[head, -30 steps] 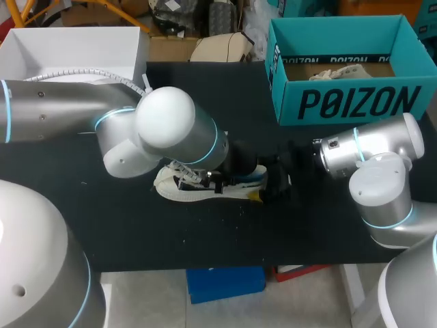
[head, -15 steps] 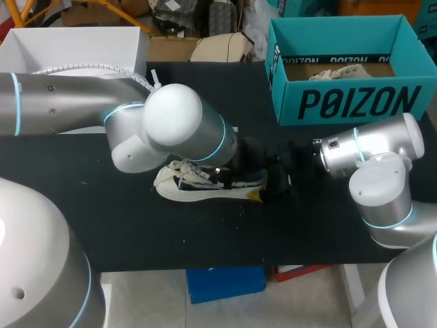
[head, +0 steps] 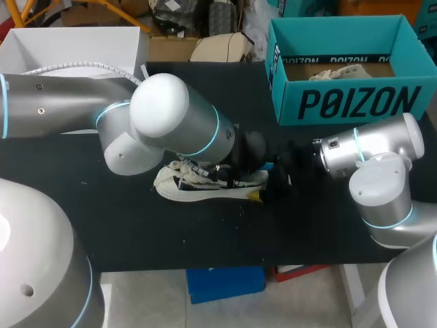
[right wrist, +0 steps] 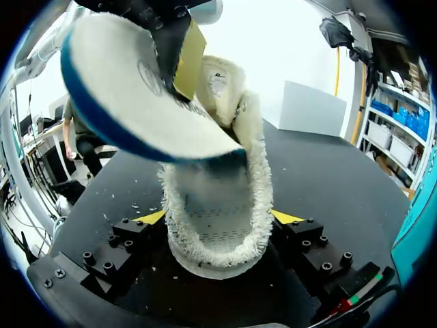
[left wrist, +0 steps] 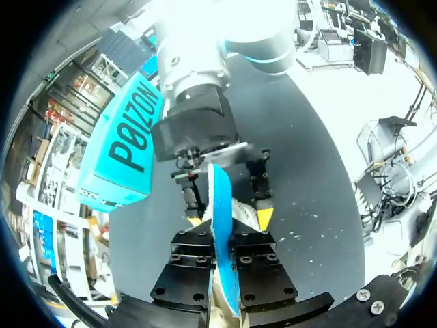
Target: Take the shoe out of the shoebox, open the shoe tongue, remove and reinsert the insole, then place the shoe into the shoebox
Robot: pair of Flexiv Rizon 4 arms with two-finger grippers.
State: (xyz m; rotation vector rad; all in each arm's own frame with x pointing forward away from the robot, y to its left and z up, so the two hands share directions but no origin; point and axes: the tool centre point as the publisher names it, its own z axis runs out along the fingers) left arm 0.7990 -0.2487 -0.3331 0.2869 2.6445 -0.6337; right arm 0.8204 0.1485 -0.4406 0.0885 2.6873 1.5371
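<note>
Left gripper (left wrist: 223, 240): clamped on the insole (right wrist: 136, 89), just above the shoe (head: 179, 188)
Insole: held on edge and mostly lifted out, with one end at the shoe's mouth
Shoe: on the table (head: 136, 232), outside the shoebox (head: 348, 102)
Right gripper (right wrist: 220, 219): fingers pressed on the heel from both sides
Shoebox: well apart, at the table's far right
Risk: I reckon the insole could snag on the collar and drag the heel out of my right grip, or slip from the pinch

Cream shoe (head: 191, 188), blue-backed insole (right wrist: 130, 89), teal shoebox (head: 341, 102).
The shoe is cream knit; the insole white on top, blue beneath; the shoebox teal with black lettering; the bench (head: 205, 232) black.
</note>
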